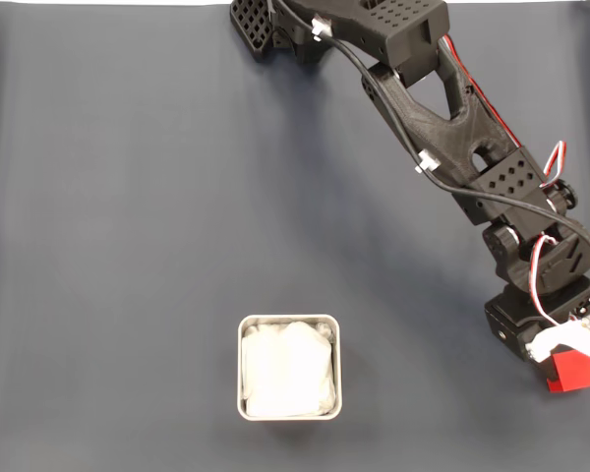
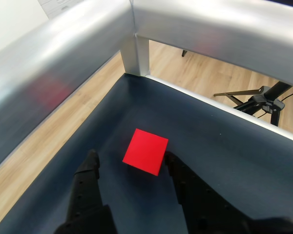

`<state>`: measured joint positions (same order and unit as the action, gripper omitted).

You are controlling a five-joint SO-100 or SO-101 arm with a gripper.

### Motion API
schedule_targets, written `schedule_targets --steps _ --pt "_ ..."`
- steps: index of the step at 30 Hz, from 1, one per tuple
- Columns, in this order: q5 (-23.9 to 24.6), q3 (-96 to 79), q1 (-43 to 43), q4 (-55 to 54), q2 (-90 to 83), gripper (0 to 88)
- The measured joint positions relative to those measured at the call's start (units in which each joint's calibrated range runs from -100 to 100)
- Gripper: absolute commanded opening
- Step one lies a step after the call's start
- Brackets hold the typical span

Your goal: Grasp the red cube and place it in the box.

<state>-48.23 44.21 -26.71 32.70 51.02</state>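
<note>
The red cube (image 1: 573, 372) lies on the dark mat at the far right of the fixed view, partly under the arm's wrist. In the wrist view the red cube (image 2: 145, 151) sits on the mat between the two black fingers (image 2: 88, 168). My gripper (image 2: 131, 159) is open and spread around the cube; its right finger is close to the cube's edge and the left one stands apart. The box (image 1: 289, 367), a square silver tin with white paper lining, stands near the bottom centre of the fixed view, well left of the cube.
The black arm (image 1: 442, 118) reaches down from the top of the fixed view toward the right edge. Silver metal rails (image 2: 136, 44) frame the mat's corner just beyond the cube in the wrist view. Wooden floor and a tripod base (image 2: 263, 100) lie past the rails.
</note>
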Motion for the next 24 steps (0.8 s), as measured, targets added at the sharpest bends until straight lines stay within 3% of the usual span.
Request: schedule_targets --steps 24 --pt "-0.05 1.08 -1.63 -1.67 1.22 31.5"
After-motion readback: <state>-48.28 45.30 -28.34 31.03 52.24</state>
